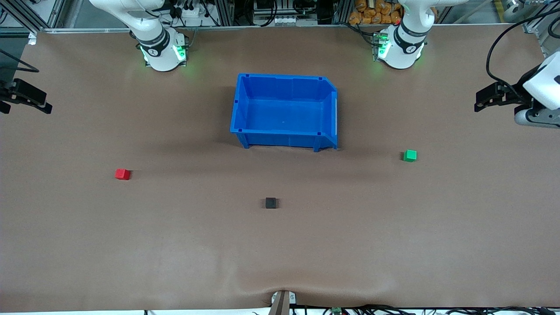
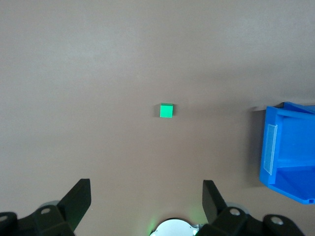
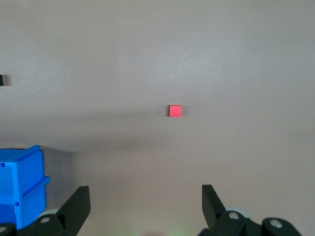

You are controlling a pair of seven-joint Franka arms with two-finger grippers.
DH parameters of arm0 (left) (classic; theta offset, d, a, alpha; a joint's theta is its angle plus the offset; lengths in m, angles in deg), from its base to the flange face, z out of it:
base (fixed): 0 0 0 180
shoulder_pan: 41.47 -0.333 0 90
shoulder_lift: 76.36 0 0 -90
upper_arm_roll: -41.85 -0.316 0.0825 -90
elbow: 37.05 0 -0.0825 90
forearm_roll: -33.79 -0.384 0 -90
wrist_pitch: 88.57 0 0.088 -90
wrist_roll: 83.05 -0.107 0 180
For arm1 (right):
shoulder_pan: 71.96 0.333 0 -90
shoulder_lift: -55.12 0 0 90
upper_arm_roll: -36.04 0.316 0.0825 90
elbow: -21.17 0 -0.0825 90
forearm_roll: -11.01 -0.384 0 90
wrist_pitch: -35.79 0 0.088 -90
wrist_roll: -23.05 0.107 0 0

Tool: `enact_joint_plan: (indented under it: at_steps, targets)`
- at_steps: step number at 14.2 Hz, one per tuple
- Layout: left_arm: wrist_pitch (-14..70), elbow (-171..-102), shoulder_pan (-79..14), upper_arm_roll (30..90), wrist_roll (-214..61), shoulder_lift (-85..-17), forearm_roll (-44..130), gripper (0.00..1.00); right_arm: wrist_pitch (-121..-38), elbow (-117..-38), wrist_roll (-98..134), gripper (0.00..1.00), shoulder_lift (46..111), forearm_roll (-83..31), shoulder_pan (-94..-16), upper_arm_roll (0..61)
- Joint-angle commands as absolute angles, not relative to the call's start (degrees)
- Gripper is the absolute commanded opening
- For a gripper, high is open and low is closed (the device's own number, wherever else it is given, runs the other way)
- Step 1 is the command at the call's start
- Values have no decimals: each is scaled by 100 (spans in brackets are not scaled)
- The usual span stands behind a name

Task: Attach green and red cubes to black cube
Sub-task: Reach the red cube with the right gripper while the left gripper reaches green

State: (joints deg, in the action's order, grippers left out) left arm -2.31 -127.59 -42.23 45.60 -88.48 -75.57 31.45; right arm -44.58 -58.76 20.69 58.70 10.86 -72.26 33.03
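Note:
The black cube point(image 1: 271, 202) sits alone on the brown table, nearer the front camera than the blue bin; it also shows at the edge of the right wrist view as a black cube point(image 3: 2, 80). The green cube point(image 1: 410, 155) point(image 2: 166, 111) lies toward the left arm's end. The red cube point(image 1: 123, 174) point(image 3: 174, 111) lies toward the right arm's end. My left gripper point(image 1: 480, 101) point(image 2: 146, 189) hangs open and empty over its end of the table. My right gripper point(image 1: 27, 105) point(image 3: 145, 191) hangs open and empty over the other end. All three cubes stand apart.
An open blue bin point(image 1: 280, 139) point(image 2: 288, 147) point(image 3: 19, 167) with nothing in it stands mid-table between the two arm bases and the black cube. The table top is plain brown and smooth.

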Motion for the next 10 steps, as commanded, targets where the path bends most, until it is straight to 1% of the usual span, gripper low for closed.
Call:
enact_joint_plan:
  at_steps: [1, 4, 6, 8, 10]
  targets:
    - [-366, -12697, -4304, 4581, -8718, -7294, 3124, 100, -4454, -5784, 2015, 100, 6188, 1039, -7362, 3332]
    - [-358, -12679, -4375, 4581, -8622, -6882, 3133, 100, -4384, -5801, 1998, 100, 6451, 978, -7573, 3341]
    - [-253, -12714, -4401, 4616, -8639, -6644, 3176, 100, -4410, -5836, 2068, 100, 6986, 986, -7696, 3332]
    - [149, -12915, -4375, 4633, -8700, -6301, 3448, 100, -4524, -5819, 2068, 100, 7723, 890, -7846, 3341]
    - [851, -13546, -4305, 4703, -8701, -6300, 3440, 100, -4734, -5828, 2051, 100, 8470, 575, -8012, 3341]
